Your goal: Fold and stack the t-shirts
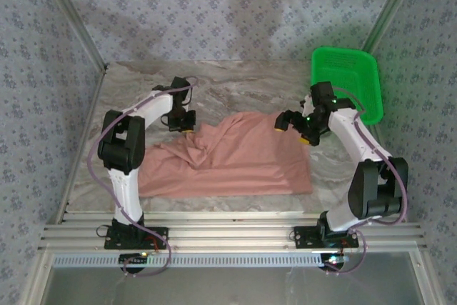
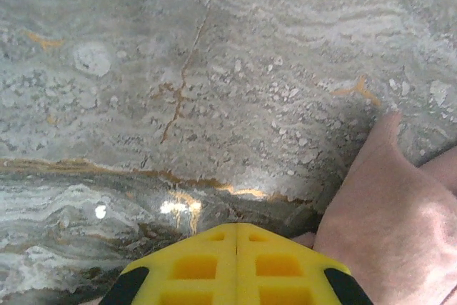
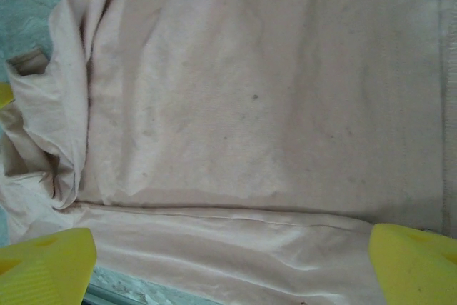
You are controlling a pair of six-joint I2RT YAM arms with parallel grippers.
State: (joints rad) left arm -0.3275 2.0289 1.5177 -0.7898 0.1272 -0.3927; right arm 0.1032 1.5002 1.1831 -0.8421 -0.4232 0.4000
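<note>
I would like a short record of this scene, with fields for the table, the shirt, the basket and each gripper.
surface: marble table
garment: salmon-pink t-shirt, spread out, wrinkled, not yet folded
container: green plastic basket, far right corner, apart from the shirt
left gripper: shut, at the shirt's far left edge; whether it pinches cloth cannot be told
right gripper: open, fingers wide apart over the shirt's far right part

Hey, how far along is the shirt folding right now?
Nothing is folded yet: the pink t-shirt lies rumpled on the table. In hand: the left gripper is shut at its far left edge, the right gripper open above the cloth. All folds and stacking remain.
</note>
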